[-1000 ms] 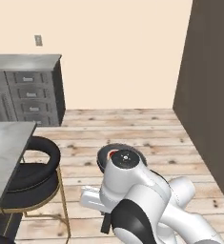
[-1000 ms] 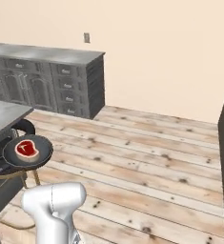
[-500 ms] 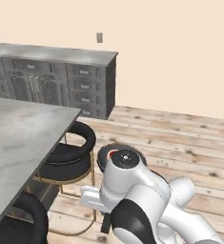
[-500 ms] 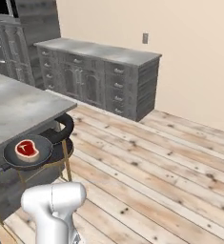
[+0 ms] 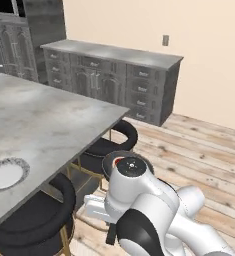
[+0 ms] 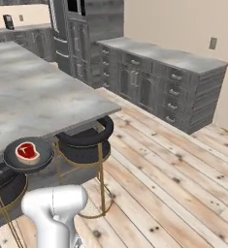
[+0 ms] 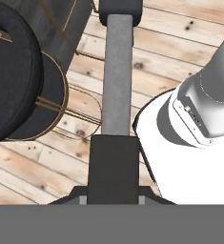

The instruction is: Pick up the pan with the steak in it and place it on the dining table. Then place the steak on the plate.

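The pan (image 6: 28, 154) is black, its handle (image 7: 117, 71) grey, and the steak (image 6: 27, 151) red with a pale rim. The dining table (image 5: 44, 125) is grey-white marbled stone; the plate (image 5: 5, 173) is white-centred inside a speckled grey rim. Black stools (image 6: 86, 138) stand on gold legs — the floor (image 6: 183, 179) pale knotted planks, the cabinets (image 5: 114, 80) dark grey.

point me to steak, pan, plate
steak (image 6: 27, 150): right base view, red centre.
pan (image 6: 43, 150): right base view, dark inside by the rim.
plate (image 5: 20, 164): left base view, grey ridged rim.
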Available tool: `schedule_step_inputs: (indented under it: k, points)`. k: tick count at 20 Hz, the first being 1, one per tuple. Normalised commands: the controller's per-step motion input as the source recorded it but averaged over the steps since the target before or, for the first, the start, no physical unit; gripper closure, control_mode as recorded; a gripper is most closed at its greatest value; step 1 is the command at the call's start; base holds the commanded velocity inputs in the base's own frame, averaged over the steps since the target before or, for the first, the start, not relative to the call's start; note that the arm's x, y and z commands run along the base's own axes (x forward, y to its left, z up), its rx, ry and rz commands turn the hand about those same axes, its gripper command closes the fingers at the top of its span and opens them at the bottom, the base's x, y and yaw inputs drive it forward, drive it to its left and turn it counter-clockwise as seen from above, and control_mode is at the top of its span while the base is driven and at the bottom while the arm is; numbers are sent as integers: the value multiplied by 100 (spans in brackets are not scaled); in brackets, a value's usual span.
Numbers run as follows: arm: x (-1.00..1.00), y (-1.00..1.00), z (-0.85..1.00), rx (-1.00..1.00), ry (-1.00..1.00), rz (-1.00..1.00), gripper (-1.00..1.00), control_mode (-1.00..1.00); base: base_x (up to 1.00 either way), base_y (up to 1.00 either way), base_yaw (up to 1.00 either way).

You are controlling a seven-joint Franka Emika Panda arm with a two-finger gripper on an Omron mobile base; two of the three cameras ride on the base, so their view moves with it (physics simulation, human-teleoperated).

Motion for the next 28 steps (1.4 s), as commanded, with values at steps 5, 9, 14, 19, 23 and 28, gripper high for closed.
schedule_step_inputs:
  k: [5,9,14,19,23,28]
  points:
    - [0,0,0,0,0,0,100,100,-4,0,50]
    - [0,0,0,0,0,0,100,100,-5,0,50]
    - [0,0,0,0,0,0,100,100,-5,0,50]
    - [0,0,0,0,0,0,100,100,-4,0,50]
    - [0,0,0,0,0,0,100,100,-4,-4,43]
    - [0,0,0,0,0,0,100,100,1,-13,3]
